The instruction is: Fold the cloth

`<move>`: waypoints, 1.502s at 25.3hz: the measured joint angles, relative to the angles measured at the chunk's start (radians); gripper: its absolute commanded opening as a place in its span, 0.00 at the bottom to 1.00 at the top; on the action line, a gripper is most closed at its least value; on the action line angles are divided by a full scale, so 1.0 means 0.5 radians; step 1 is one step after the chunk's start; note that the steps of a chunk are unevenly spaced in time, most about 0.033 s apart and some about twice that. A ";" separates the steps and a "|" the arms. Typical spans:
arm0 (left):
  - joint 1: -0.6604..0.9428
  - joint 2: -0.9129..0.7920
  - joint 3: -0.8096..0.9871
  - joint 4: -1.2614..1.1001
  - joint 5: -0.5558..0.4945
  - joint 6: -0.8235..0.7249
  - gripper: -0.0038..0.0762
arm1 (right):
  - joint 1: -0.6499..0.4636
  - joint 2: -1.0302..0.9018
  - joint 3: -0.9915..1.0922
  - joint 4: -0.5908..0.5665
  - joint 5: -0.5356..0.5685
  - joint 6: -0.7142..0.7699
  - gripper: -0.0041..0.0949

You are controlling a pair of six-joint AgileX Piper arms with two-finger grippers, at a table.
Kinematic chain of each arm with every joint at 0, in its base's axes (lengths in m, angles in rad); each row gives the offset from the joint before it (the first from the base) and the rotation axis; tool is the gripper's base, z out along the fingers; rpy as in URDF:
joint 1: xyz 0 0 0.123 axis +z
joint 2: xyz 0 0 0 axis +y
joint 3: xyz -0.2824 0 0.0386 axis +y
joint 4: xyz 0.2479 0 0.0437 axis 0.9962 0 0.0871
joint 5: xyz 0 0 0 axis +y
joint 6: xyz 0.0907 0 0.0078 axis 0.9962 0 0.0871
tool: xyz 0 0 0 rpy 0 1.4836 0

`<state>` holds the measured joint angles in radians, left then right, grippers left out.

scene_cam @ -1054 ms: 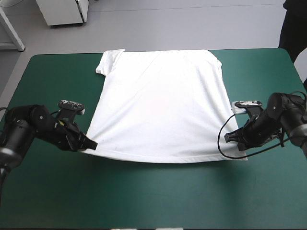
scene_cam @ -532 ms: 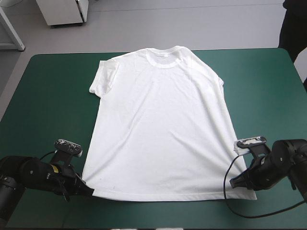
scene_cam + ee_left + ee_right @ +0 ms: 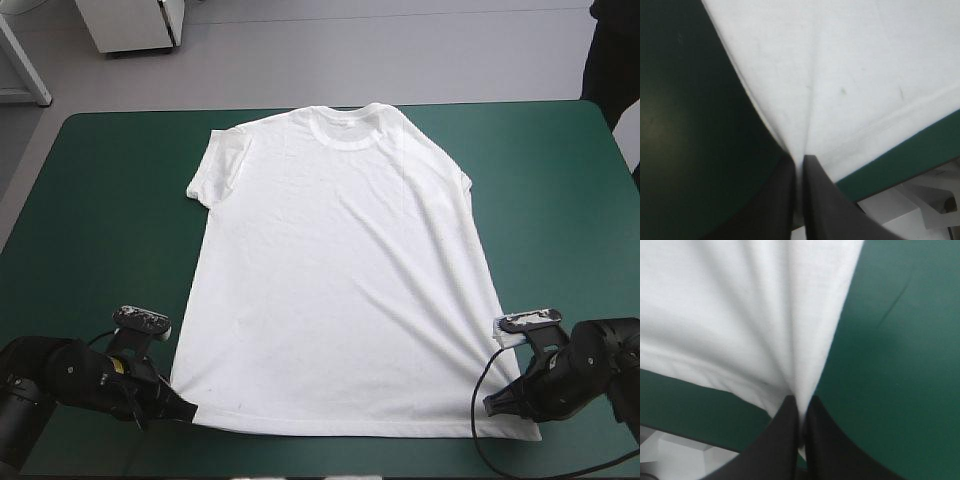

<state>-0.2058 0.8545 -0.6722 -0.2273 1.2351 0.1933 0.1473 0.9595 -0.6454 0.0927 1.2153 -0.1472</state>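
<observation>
The white T-shirt (image 3: 335, 270) lies spread flat on the teal-green table cover (image 3: 90, 200), collar toward the far edge, hem near the front edge. My left gripper (image 3: 188, 411) is shut on the hem's left corner, low at the table's front left. My right gripper (image 3: 493, 406) is shut on the hem's right corner at the front right. In the left wrist view the black fingers (image 3: 812, 195) pinch the T-shirt (image 3: 840, 75), with folds running away from the pinch. The right wrist view shows the T-shirt (image 3: 740, 305) gathered into creases between that gripper's fingers (image 3: 785, 440).
Bare teal-green cover (image 3: 560, 190) flanks the shirt on both sides. The table's front edge lies just below the hem. A white cabinet (image 3: 130, 22) stands on the floor beyond the far left corner.
Both grippers have pulled the hem toward the front edge. The shirt, folded over at its far end earlier, now lies stretched out with the collar showing.
</observation>
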 measured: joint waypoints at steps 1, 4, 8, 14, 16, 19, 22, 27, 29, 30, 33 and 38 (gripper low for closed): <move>0.000 -0.008 0.000 0.003 0.000 0.000 0.39 | 0.000 0.000 0.000 0.041 0.000 0.001 0.29; 0.000 -0.112 0.000 0.081 -0.003 -0.031 0.61 | 0.000 0.000 -0.062 0.125 0.012 0.001 0.50; 0.000 -0.177 -0.158 0.185 0.025 -0.132 0.62 | 0.000 0.005 -0.315 0.063 0.024 0.022 0.55; 0.000 0.447 -0.720 0.331 -0.143 -0.198 0.62 | 0.000 0.394 -0.917 -0.217 -0.108 0.156 0.55; 0.000 0.801 -0.916 0.341 -0.212 -0.198 0.62 | 0.000 0.586 -1.082 -0.223 -0.124 0.161 0.55; 0.000 1.116 -1.107 0.355 -0.263 -0.185 0.62 | 0.002 0.761 -1.217 -0.223 -0.114 0.154 0.55; 0.000 1.385 -1.294 0.361 -0.335 -0.165 0.62 | 0.002 0.854 -1.304 -0.229 -0.127 0.142 0.55; 0.033 1.741 -1.559 0.381 -0.380 -0.155 0.62 | 0.002 0.884 -1.342 -0.231 -0.190 0.125 0.54; 0.079 1.838 -1.623 0.367 -0.397 -0.155 0.62 | 0.002 0.884 -1.344 -0.237 -0.207 0.120 0.53; 0.109 1.881 -1.647 0.353 -0.408 -0.153 0.62 | 0.002 0.884 -1.344 -0.237 -0.213 0.120 0.53; 0.185 1.971 -1.685 0.322 -0.421 -0.151 0.62 | 0.002 0.885 -1.344 -0.237 -0.246 0.120 0.53; 0.212 2.070 -1.698 0.280 -0.434 -0.106 0.59 | 0.002 0.925 -1.345 -0.237 -0.294 0.120 0.53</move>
<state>-0.0999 1.8893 -1.5211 -0.0875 1.0179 0.1402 0.1483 1.4221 -1.3179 -0.0257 1.0685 -0.0874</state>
